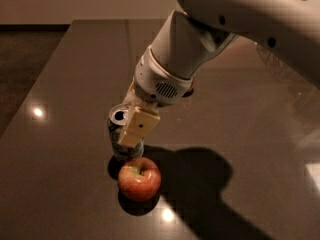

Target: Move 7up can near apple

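Dark glossy brown tabletop (60, 149) filled the view, with lamp glints on it. White robot arm (200, 44) reached down from upper right. Two-finger gripper (126, 130) sat left of centre, starting to open around the small whitish-silver 7up can with green markings (115, 130). One tan finger pad (138, 126) lay flat on the can's near side. Can stood upright between the fingers, silver top showing. Couldn't tell if its base touched the table. Round red-orange apple with yellowish stem patch (139, 179) lay just below the gripper, right beside the can.
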Motion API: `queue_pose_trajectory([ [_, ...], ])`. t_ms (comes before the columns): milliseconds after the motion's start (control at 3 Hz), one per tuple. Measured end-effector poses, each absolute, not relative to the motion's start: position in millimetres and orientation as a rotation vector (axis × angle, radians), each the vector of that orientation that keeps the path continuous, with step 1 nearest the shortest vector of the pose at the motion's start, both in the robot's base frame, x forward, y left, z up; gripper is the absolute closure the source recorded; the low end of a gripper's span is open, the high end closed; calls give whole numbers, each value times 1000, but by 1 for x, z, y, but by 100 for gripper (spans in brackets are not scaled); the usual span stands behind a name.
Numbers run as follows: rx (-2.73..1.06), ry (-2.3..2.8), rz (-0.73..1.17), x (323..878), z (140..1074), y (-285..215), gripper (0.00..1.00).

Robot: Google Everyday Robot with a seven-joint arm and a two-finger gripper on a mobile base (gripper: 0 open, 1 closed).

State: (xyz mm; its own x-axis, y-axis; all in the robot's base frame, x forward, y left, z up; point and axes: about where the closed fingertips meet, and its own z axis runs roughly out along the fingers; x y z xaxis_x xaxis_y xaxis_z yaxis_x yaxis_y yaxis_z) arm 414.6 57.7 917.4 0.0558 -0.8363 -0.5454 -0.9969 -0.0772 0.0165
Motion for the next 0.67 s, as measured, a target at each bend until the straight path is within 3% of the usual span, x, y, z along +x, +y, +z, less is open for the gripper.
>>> queue_pose_trajectory([
  [667,-1991,1836,586,412,909,57,41],
])
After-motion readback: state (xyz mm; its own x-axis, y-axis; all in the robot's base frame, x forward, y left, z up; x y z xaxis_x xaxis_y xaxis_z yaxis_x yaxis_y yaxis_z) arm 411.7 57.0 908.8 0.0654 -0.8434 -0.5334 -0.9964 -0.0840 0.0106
